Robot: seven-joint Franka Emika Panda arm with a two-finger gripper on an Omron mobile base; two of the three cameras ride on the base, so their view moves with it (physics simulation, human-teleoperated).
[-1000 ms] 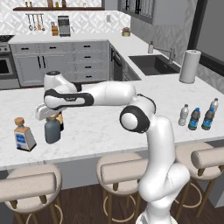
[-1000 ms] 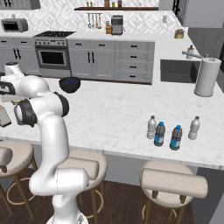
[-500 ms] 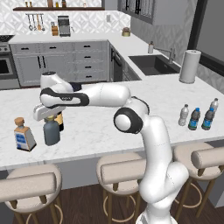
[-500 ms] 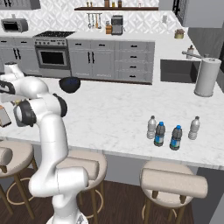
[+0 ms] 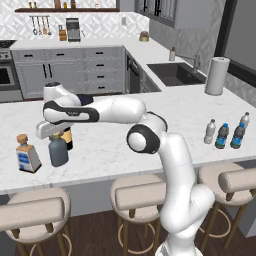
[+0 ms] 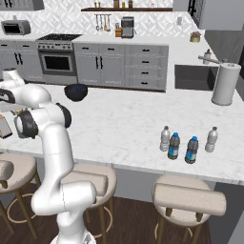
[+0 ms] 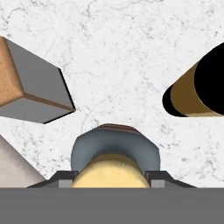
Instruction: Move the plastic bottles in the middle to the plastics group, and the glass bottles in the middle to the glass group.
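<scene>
My gripper [image 5: 54,134] is shut on the neck of the glass bottle [image 5: 58,153], a squat grey-blue one with a tan stopper [image 7: 114,171]. The bottle is upright at the counter's left end; whether its base touches the marble I cannot tell. The glass group is right beside it: the square clear bottle [image 5: 27,154] with cork [image 7: 12,78] to its left, the dark wine bottle [image 5: 68,138] just behind, half hidden. In the hand view the wine bottle [image 7: 199,89] lies to the right. The plastics group [image 5: 225,132] stands far right, several small water bottles [image 6: 183,145]; the plastic bottles are indistinguishable among them.
A paper towel roll [image 5: 217,76] and the sink [image 5: 175,74] are behind the plastics group. A dark bowl [image 6: 75,91] sits on the counter's far side. Stools [image 5: 137,195] line the near edge. The marble counter [image 5: 115,145] lies bare between the two groups.
The hand with the glass bottle has shifted a little left and slightly down, closer to the square bottle. The grip has stayed the same.
</scene>
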